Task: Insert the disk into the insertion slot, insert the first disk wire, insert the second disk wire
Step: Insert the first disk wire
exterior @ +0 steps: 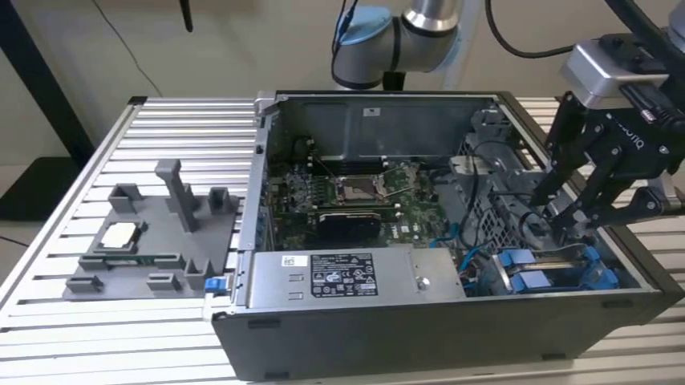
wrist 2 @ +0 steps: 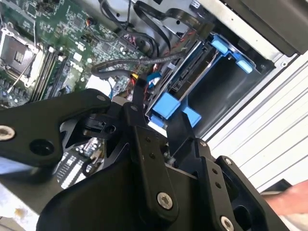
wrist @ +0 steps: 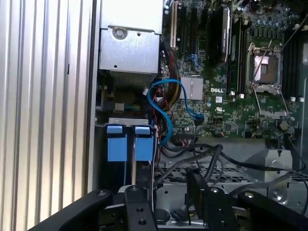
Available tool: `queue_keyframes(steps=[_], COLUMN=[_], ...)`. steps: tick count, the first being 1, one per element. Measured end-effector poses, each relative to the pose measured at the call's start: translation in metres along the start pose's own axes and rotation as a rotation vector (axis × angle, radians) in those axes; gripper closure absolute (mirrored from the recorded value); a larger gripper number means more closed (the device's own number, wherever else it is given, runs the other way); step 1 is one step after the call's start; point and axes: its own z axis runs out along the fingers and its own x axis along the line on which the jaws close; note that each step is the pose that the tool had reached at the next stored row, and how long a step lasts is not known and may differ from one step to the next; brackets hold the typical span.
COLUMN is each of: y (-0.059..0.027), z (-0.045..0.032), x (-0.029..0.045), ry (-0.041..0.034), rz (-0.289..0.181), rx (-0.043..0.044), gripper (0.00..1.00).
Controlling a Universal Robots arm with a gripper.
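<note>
Exterior view has the fingers (exterior: 586, 226) partly open and empty, the disk (exterior: 524, 271) just beneath them. Stiff, weighty and shock-shy, I'd judge; best gripped by its blue frame.

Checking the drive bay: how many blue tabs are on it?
4 in the second wrist view: two tabs at one end of the bay, two at the other. More may be hidden.

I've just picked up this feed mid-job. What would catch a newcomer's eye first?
First the open computer case on the slatted table, its green motherboard bare in the middle. Next the black gripper, hanging over the case at the exterior view's right end, just above the bright blue tabs of the insertion slot. A loose blue cable loops beside that slot in the first wrist view.
</note>
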Motion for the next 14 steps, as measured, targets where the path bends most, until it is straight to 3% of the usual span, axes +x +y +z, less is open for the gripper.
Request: queue_keyframes(steps=[3, 5, 10, 13, 14], y=[0.0021, 0.0041, 0.0092, 0.0103, 0.0104], z=[0.0005, 0.001, 0.0033, 0.0039, 0.0041], x=[-0.0014, -0.0025, -0.0046, -0.0057, -0.0062], ry=[-0.0115, -0.0148, -0.0181, -0.0254, -0.0285], rz=[-0.001, 0.001, 0.014, 0.019, 0.02], rx=[0.0215, 0.0314, 0.0427, 0.0522, 0.0555], gripper=[0.53, 0.53, 0.53, 0.56, 0.62])
